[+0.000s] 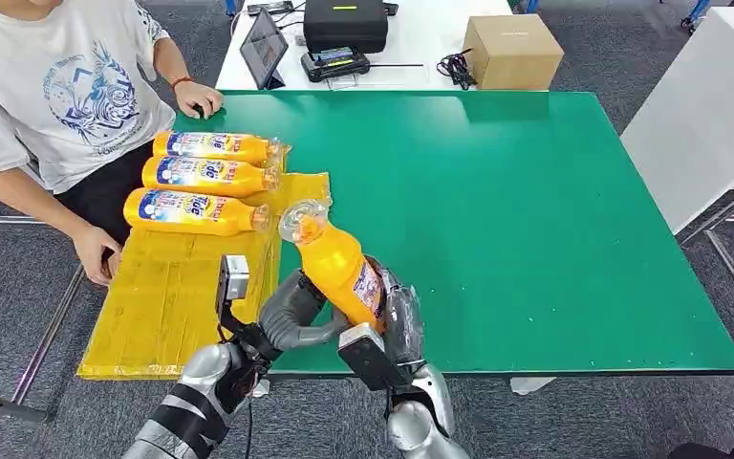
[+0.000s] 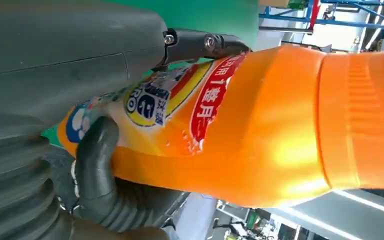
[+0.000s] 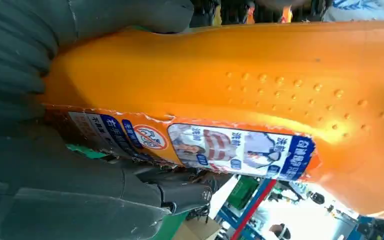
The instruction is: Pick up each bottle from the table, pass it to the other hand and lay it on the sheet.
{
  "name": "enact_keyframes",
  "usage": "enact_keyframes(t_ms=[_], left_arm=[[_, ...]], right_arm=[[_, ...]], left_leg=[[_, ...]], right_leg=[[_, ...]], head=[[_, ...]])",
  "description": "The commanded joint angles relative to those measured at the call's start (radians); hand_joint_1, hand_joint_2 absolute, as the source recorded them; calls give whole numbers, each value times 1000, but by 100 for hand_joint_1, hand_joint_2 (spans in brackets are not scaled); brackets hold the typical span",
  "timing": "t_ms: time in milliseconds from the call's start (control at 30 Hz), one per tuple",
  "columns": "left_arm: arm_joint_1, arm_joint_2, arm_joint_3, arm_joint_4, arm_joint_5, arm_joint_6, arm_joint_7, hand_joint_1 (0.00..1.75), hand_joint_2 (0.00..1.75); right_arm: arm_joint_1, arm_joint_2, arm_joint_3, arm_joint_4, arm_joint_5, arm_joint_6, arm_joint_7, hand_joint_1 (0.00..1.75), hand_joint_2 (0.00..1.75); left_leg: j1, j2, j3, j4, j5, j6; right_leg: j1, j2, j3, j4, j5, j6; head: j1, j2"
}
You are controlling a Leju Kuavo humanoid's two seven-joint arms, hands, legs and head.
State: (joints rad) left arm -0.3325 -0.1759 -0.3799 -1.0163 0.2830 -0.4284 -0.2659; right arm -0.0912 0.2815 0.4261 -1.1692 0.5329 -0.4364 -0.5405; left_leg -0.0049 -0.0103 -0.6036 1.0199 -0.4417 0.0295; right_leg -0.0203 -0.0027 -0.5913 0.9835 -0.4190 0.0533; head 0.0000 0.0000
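orange bottle [image 1: 336, 263] held tilted over counter [image 1: 535, 210] edge beside yellow sheet [image 1: 167, 296], fingers of right hand [image 1: 397, 320] wrapped round its lower body, left hand open beside it; rigid, glossy plastic, probably slippery, grip mid-body

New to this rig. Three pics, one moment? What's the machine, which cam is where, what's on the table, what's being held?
Yes, one moment, three cameras. The machine is a two-legged humanoid with two silver arms, each ending in a many-fingered hand. The wide picture looks down from high on its body. The two close-ups come from cameras at the left and right wrists, so they appear turned.

In the wide view a green table carries a yellow sheet at its left edge, with three orange bottles lying on it side by side. A seated person rests their hands near the sheet.

A fourth orange bottle is raised above the table's near edge, cap pointing up and away. The right hand grips its lower body and the left hand is open beside it, which looks like a mid-handover.
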Motion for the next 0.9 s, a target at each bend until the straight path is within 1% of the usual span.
enact_keyframes(t_ms=[33, 67, 100, 233, 400, 433, 767, 800, 833, 900], left_arm=[[-53, 15, -34, 25, -6, 24, 6, 0, 175], [-63, 10, -26, 27, -6, 37, 7, 0, 175], [-70, 8, -22, 27, -5, 42, 7, 0, 175], [-75, 6, -9, 8, 6, 42, 12, 0, 175], [-72, 2, -10, 4, 5, 49, 15, 0, 175], [-73, 1, -10, 4, 5, 49, 15, 0, 175], [-72, -8, 1, 7, 18, 49, 2, 2, 175], [-71, -10, 6, 1, 17, 58, -3, 113, 175], [-69, -12, 7, -8, 18, 55, -6, 175, 175], [-65, -10, 5, -19, 14, 59, -6, 175, 175]], right_arm=[[-56, -7, 106, 127, 37, 10, 9, 175, 175], [-84, -21, 141, 176, 20, 13, 11, 175, 175], [-96, -24, 157, 206, 11, 6, 6, 175, 175], [-117, -25, 186, 291, -8, 15, -3, 175, 175], [-127, -22, 202, 323, -10, 33, -7, 175, 175], [-126, -18, 204, 324, -10, 34, -7, 175, 175], [-137, -18, 221, 345, -2, 40, 0, 175, 175], [-138, -19, 223, 346, 0, 36, 3, 175, 175], [-137, -20, 220, 345, -3, 37, 6, 175, 175], [-135, -22, 216, 342, -6, 35, 8, 175, 175]], left_leg=[[2, 2, 5, 0, -2, -3], [2, 2, 3, 0, -1, -2], [2, 3, 5, 0, -2, -2], [3, 2, 4, 0, -1, -2], [2, 0, 2, 0, 0, -1], [3, 0, 4, 0, -1, -2], [2, -1, 3, 0, 0, -1], [2, -1, 4, 0, -1, -2], [2, -1, 3, 0, -1, -2], [2, -1, 2, 0, 0, -1]], right_leg=[[3, 1, 5, -1, -1, -3], [2, 1, 3, -1, -1, -2], [2, 2, 4, 0, -1, -3], [3, 1, 5, -1, 0, -3], [2, -1, 2, -1, 0, -1], [3, -1, 5, -1, -1, -3], [2, -2, 3, -1, -1, -2], [3, -2, 5, -1, -1, -3], [2, -2, 4, -1, -1, -2], [2, -1, 2, -1, -1, -1]], head=[[0, 0], [0, 0], [0, 0], [0, 0], [0, 0], [0, 0], [0, 0], [0, 0], [0, 0], [0, 0]])
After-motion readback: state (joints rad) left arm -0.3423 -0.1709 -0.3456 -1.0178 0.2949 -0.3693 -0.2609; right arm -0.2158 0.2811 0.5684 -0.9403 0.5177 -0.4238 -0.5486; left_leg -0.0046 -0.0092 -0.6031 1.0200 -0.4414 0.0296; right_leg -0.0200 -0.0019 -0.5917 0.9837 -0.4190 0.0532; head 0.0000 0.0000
